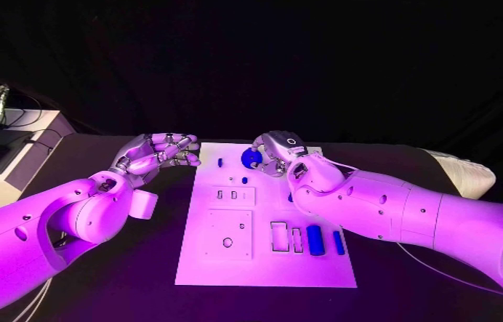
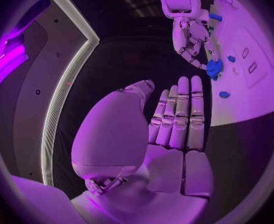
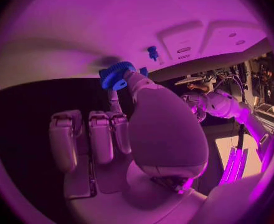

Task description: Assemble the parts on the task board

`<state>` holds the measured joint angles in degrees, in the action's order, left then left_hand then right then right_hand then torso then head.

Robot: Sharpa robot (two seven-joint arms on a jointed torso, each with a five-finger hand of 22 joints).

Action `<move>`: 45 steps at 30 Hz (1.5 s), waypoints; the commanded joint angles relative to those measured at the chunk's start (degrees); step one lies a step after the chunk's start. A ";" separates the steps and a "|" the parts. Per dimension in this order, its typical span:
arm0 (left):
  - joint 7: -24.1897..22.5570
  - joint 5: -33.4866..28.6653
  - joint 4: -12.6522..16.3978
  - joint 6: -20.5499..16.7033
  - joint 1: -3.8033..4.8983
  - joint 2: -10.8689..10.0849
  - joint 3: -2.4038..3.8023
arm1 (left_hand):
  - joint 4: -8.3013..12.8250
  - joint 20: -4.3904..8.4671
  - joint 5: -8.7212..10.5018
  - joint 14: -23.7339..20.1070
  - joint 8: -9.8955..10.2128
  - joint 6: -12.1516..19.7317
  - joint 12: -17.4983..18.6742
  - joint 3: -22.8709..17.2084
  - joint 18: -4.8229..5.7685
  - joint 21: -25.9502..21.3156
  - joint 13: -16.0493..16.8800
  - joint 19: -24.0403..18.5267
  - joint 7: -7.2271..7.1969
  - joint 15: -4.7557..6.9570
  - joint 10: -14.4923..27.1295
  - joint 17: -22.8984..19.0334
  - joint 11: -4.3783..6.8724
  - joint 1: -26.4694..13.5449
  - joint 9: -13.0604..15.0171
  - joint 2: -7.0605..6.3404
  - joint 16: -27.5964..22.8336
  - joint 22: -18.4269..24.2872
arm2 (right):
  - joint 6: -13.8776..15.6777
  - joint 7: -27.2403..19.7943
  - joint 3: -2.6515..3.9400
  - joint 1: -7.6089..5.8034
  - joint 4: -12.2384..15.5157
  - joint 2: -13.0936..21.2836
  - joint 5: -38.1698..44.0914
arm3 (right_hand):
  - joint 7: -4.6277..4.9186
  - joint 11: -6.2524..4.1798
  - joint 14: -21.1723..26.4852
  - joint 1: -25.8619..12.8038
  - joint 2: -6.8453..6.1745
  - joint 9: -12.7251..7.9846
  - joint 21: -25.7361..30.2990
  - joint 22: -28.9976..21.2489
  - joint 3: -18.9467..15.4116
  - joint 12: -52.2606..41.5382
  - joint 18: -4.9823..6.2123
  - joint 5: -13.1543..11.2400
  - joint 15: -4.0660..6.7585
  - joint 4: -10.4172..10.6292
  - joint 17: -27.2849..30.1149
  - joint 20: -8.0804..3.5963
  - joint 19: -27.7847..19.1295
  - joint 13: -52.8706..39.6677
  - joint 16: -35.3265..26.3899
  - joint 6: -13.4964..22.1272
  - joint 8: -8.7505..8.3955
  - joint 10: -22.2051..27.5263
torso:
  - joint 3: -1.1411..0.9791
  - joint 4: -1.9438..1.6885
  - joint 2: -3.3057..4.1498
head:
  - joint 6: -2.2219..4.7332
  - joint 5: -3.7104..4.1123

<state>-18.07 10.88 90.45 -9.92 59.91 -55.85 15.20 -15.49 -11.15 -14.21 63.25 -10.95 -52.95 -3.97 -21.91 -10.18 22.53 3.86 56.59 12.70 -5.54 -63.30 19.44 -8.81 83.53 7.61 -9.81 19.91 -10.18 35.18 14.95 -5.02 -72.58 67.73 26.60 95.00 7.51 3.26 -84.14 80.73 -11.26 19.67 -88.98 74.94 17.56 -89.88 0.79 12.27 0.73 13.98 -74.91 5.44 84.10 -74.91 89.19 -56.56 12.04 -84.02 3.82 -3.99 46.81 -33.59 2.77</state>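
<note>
Pinching one blue gear point(image 1: 251, 158) (right hand point(image 1: 279, 152)).

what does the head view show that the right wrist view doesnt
Head view alone: the whole white task board with its cut-out slots, and two long blue parts lying near its right edge.

Right wrist view alone: the toothed rim of the blue gear, pinched at the right hand's fingertips, and a small blue peg standing on the board beside it.

Both: the right hand holding the gear over the board's far end, and the left hand with nothing in it, off the board's far left corner.
</note>
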 commanded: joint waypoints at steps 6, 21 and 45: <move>-0.37 0.12 -0.09 1.03 0.02 0.38 0.05 | 0.18 -0.08 0.13 -0.25 0.39 -0.35 0.30 -0.31 -0.11 0.20 0.01 -0.27 -0.09 0.00 -0.25 0.05 -0.16 -0.29 -0.05 -0.39 0.30 -0.05 | 0.00 -0.51 -0.02 0.28 -0.93 -1.24 1.51 | 0.09 -0.26 -5.29 -0.17 -0.01 0.09 -0.03 13.94 0.05 -0.12 -0.48 -0.15 0.33 0.22 -12.38 -0.49 5.34 -15.09 0.34 -0.46 0.13 -5.98 | -0.04 0.01 -0.07 | -0.08 -0.04; -0.23 0.13 -0.38 1.20 -0.01 0.62 0.05 | 0.18 -0.08 0.13 -0.25 0.39 -0.35 0.30 -0.31 -0.11 0.20 0.01 -0.27 -0.09 0.00 -0.25 0.05 -0.16 -0.29 -0.05 -0.39 0.30 -0.05 | -1.47 -1.37 -0.31 0.67 -3.45 -2.98 0.80 | 0.15 -0.25 -5.28 -0.15 -0.23 0.01 0.02 13.88 0.14 -0.12 -0.47 -0.25 0.36 0.26 -12.33 -0.54 5.30 -15.09 0.33 -0.36 -0.04 -5.98 | 0.00 -0.02 -0.06 | -0.22 -0.01; -0.14 0.14 -0.70 1.26 -0.06 0.82 0.05 | 0.24 -0.11 0.14 -0.43 0.47 -0.33 0.31 -0.48 -0.12 0.35 0.00 -0.41 -0.06 -0.02 -0.20 0.35 -0.18 -0.42 -0.06 -0.45 0.43 -0.12 | -1.50 -2.35 -0.45 1.00 -2.67 -3.29 -0.38 | 0.66 0.21 -5.21 -1.22 -1.03 -0.53 0.28 13.62 -1.07 -0.12 -0.39 -2.88 0.02 1.57 -12.04 -0.32 5.15 -15.09 0.26 0.76 -1.34 -5.98 | -0.02 0.09 -0.05 | -0.44 -0.12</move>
<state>-17.96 10.92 89.67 -9.68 59.85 -55.16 15.20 -15.24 -11.16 -14.21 63.26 -10.64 -52.95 -3.97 -22.15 -10.18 22.51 3.85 56.60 12.70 -5.54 -63.30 19.74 -8.81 83.30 7.61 -10.05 20.14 -10.26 34.74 13.72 -5.34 -71.83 64.85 23.51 94.97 8.06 3.27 -84.14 79.80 -12.19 19.27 -88.97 74.91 16.51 -89.88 0.81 9.60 0.72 15.35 -74.91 5.24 83.90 -74.92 89.19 -55.98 10.90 -84.01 3.82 -3.93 46.76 -34.05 2.68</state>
